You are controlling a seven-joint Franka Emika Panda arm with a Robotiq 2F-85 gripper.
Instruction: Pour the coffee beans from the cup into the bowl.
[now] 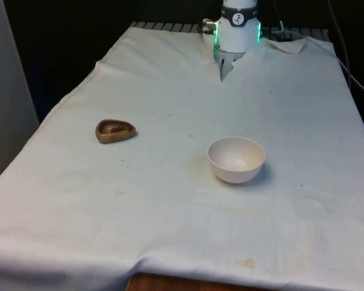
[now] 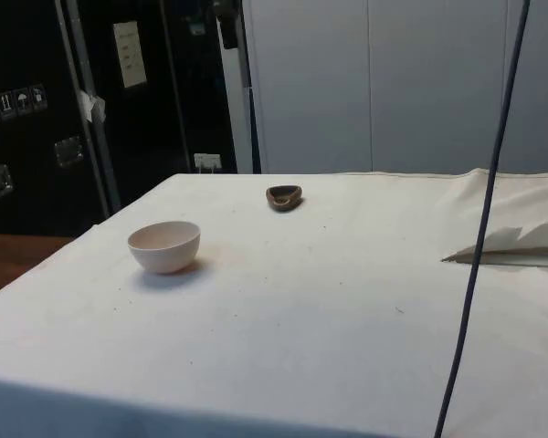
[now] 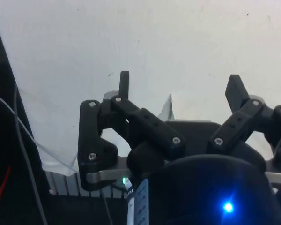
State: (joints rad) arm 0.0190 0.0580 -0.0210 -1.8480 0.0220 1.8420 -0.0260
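Even, soft overhead light; faint shadows; dark surroundings.

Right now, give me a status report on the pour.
Gripper open, holding nothing. Brown cup with beans sits apart from the empty white bowl. Nothing between them.
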